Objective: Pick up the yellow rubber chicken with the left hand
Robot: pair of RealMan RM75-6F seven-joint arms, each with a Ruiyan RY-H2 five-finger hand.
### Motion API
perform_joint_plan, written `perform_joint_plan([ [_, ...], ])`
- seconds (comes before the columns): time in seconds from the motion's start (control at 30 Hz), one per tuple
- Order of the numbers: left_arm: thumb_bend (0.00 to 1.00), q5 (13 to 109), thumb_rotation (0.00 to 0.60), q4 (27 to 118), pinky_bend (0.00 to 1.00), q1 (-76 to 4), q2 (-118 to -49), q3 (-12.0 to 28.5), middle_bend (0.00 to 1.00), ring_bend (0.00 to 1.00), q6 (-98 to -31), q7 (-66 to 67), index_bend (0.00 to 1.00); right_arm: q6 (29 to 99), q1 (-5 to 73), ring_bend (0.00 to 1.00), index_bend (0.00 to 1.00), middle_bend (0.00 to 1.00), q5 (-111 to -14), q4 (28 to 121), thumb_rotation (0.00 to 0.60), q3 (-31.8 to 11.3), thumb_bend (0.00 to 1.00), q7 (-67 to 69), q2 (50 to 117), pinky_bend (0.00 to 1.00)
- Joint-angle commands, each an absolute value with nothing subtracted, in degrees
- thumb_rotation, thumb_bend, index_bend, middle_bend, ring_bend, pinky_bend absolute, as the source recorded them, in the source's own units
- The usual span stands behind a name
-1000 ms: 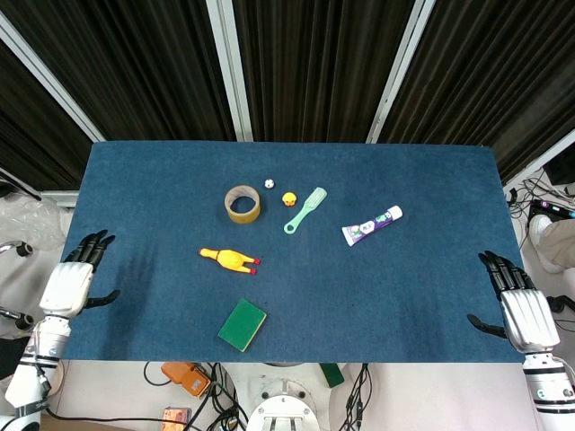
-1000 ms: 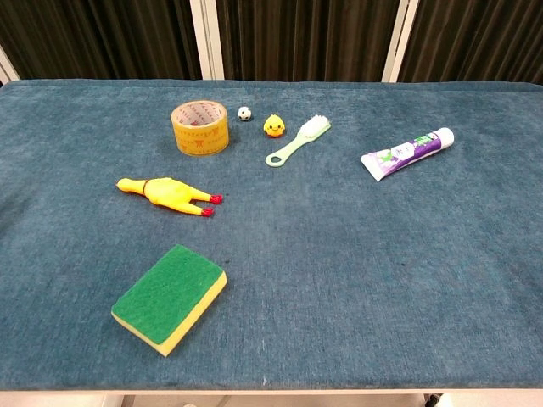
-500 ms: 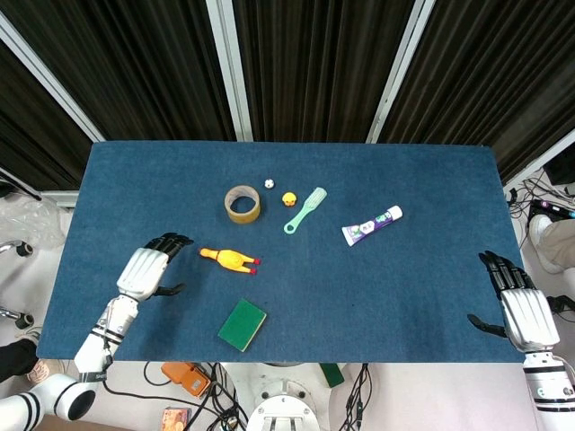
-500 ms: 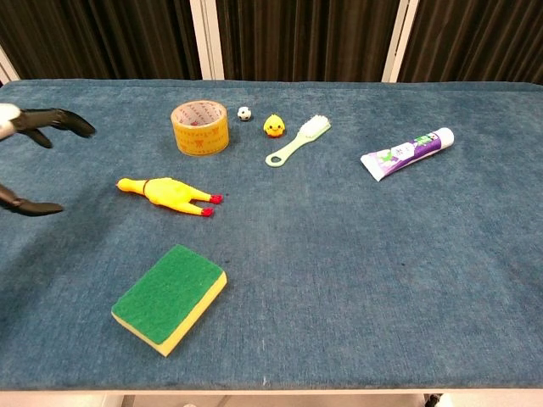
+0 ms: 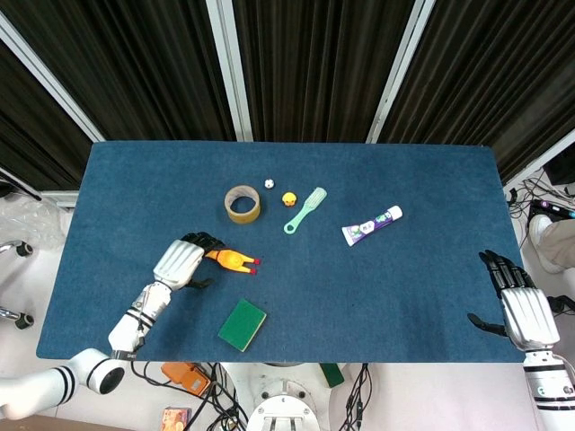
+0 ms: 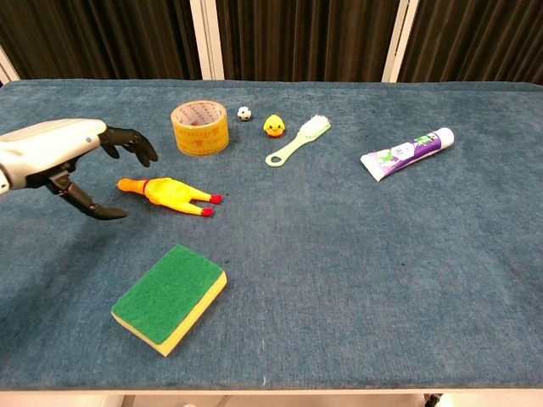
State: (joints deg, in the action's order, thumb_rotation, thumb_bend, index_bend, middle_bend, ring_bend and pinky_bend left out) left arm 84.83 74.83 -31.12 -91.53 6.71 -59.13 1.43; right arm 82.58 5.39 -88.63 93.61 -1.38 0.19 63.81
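The yellow rubber chicken lies flat on the blue table, its red feet pointing right and its head to the left. My left hand hovers just left of the chicken's head, fingers spread, holding nothing. In the chest view its dark fingertips arch over the head end and the thumb reaches in below, without touching the chicken. My right hand hovers open at the table's right front edge, far from everything; the chest view does not show it.
A green and yellow sponge lies in front of the chicken. Behind it stand a tape roll, a tiny ball, a small yellow duck, a green brush and a toothpaste tube.
My left hand has travelled from the table's left edge rightward across the cloth to the chicken's head. The right hand and all objects have stayed put.
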Motion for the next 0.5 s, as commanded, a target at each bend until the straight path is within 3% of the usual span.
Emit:
perform_joint_plan([
  [0.03,0.16,84.7,0.600,74.5,0.26,-32.4,-92.3,7.1,0.30,0.21,-58.3,2.0,0.28,82.4,5.5,0.16,0.08,0.13,-88.6,93.6,0.600,-1.4,0.21,0.2,63.8,0.22],
  [0.5,0.18,82.4,0.600,70.8,0.27,-37.4,-96.0,7.5,0.38,0.27,-53.7,3.7,0.37,82.3,5.6,0.16,0.08,0.13,-88.6,93.7,0.600,-1.4,0.21,0.5,63.6,0.22],
])
